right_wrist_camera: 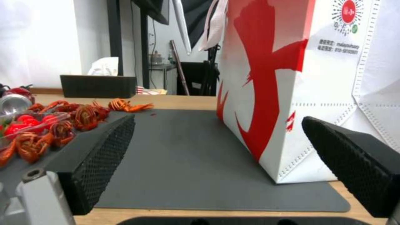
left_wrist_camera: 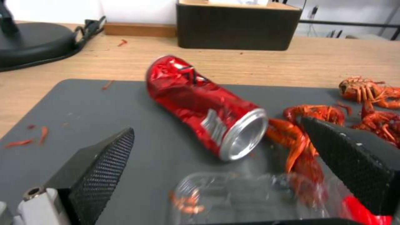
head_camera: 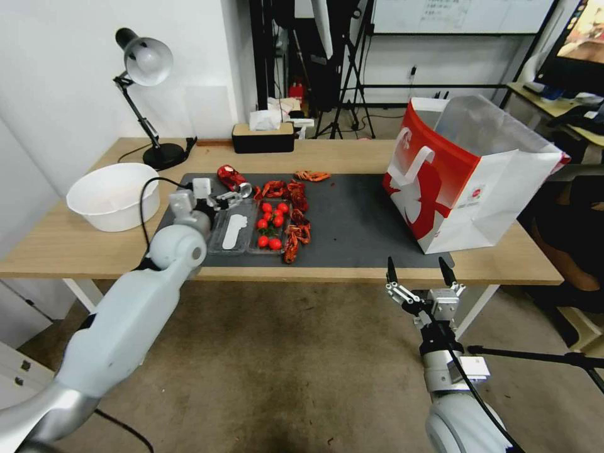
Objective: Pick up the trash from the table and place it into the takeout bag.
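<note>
Dark grey mat (left_wrist_camera: 104, 125), crushed red can (left_wrist_camera: 204, 106) just beyond open left gripper (left_wrist_camera: 217, 147).

This looks like an office or lab set up for recording. Behind the wooden surface (head_camera: 75, 245) stand black tripods (head_camera: 352, 69), a whiteboard (head_camera: 459, 16) on the far wall, a desk lamp (head_camera: 146, 63), a tissue box (head_camera: 263, 135), and what may be a monitor (head_camera: 582, 44) at the right edge.

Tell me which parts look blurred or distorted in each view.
Head view: wide-angle bending, the table edges curve. Left wrist view: the clear plastic tray up close is smeared; the crushed red can is fairly sharp. Right wrist view: the takeout bag is sharp, with bright glare at far left.
</note>
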### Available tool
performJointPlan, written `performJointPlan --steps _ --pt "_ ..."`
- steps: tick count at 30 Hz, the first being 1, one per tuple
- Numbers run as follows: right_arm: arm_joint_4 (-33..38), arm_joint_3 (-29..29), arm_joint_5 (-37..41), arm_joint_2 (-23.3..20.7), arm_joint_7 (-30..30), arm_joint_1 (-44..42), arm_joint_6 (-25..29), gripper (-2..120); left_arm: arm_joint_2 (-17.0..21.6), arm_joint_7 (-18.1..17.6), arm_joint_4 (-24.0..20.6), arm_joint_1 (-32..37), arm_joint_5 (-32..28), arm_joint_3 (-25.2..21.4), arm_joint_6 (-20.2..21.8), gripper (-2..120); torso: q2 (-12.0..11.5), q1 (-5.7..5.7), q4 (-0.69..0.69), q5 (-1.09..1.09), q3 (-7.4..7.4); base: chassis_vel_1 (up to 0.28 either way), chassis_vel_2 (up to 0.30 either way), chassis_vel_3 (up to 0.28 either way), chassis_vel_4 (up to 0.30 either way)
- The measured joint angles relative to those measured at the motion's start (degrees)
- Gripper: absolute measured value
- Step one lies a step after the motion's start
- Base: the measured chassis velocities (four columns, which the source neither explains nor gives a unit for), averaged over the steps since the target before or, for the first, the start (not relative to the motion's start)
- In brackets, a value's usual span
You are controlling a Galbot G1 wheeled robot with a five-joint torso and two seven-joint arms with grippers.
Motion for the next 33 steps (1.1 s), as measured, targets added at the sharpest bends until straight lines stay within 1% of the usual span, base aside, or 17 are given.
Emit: performJointPlan --steps 2,5,6,9,11,13,14,18,19,21,23,25,27,29,30,32,33 --pt "0.0 0.0 0.0 0.0 0.0 0.0 0.0 100 -0.4 -0.4 0.8 -1.1 -0.3 0.9 0.1 100 0.0 0.0 0.0 0.01 0.0 0.0 0.0 0.0 0.0" --pt "-0.1 0.1 0.1 0.0 0.1 0.2 0.0 100 -1.5 -1.4 3.3 -4.0 -0.7 2.6 0.3 100 0.0 0.0 0.0 0.01 -0.01 0.0 0.0 0.0 0.0" --pt "-0.1 0.1 0.1 0.0 0.1 0.2 0.0 100 -1.5 -1.4 3.3 -4.0 -0.7 2.6 0.3 100 0.0 0.0 0.0 0.01 -0.01 0.0 0.0 0.0 0.0" --pt "-0.3 0.1 0.2 0.0 0.2 0.3 0.0 100 -2.6 -2.2 5.6 -5.9 -0.6 4.1 0.6 100 0.0 0.0 0.0 0.0 -0.01 0.0 0.0 0.0 0.0" --pt "-0.3 0.2 0.2 0.0 0.2 0.4 0.0 100 -2.8 -2.4 6.1 -6.2 -0.6 4.5 0.8 100 0.0 0.0 0.0 0.0 -0.01 0.0 0.0 0.0 0.0" --pt "-0.5 0.2 0.3 0.0 0.3 0.5 0.0 100 -3.7 -3.5 8.4 -7.6 -0.5 5.8 1.3 100 0.0 0.0 0.0 0.01 -0.01 0.0 0.0 0.0 0.0" --pt "-0.5 0.2 0.3 0.0 0.3 0.5 0.0 100 -3.7 -3.5 8.4 -7.6 -0.5 5.8 1.3 100 0.0 0.0 0.0 0.01 -0.01 0.0 0.0 0.0 0.0" --pt "-0.6 0.2 0.3 0.0 0.3 0.5 0.1 100 -5.2 -4.6 12.2 -9.6 0.0 7.1 1.5 100 0.0 0.0 0.0 0.0 0.0 0.0 0.0 0.0 0.0" --pt "-0.6 0.2 0.3 0.0 0.3 0.5 0.1 100 -5.2 -4.6 12.2 -9.6 0.0 7.1 1.5 100 0.0 0.0 0.0 0.0 0.0 0.0 0.0 0.0 0.0" --pt "-0.7 0.3 0.4 0.0 0.4 0.5 0.1 100 -5.8 -4.9 14.1 -10.6 0.6 7.6 1.7 93 0.0 0.0 0.0 0.0 0.0 0.0 0.0 0.0 0.0" --pt "-0.7 0.3 0.4 0.0 0.4 0.5 0.2 100 -6.0 -5.0 14.7 -10.9 0.8 7.8 1.7 91 0.0 0.0 0.0 0.0 0.0 0.0 0.0 0.0 0.0" --pt "-0.7 0.3 0.4 0.1 0.4 0.4 0.3 100 -6.4 -5.3 16.0 -11.6 1.0 8.2 2.0 82 0.0 0.0 0.01 0.0 -0.01 0.0 0.0 0.0 0.0" --pt "-0.7 0.3 0.4 0.1 0.4 0.4 0.3 100 -6.5 -5.5 16.2 -11.7 1.0 8.3 2.1 80 0.0 0.0 0.0 0.0 0.0 0.0 0.0 0.0 0.0" --pt "-0.7 0.4 0.4 0.2 0.5 0.4 0.3 100 -6.7 -5.9 16.4 -11.9 1.0 8.8 2.6 71 0.0 0.0 0.0 0.0 -0.01 0.0 0.0 0.0 0.0" --pt "-0.7 0.4 0.4 0.2 0.5 0.4 0.3 100 -6.7 -5.9 16.4 -11.9 1.0 8.8 2.6 71 0.0 0.0 0.0 0.0 -0.01 0.0 0.0 0.0 0.0" --pt "-0.7 0.4 0.4 0.3 0.5 0.5 0.3 100 -6.9 -6.1 17.1 -12.2 1.0 9.3 2.7 59 0.0 -0.01 0.0 0.0 -0.01 0.0 0.0 0.0 0.0" --pt "-0.7 0.4 0.4 0.3 0.5 0.5 0.3 100 -7.0 -6.1 17.4 -12.3 1.1 9.4 2.8 56 0.0 -0.02 0.01 0.0 -0.01 0.0 0.0 0.0 0.0"
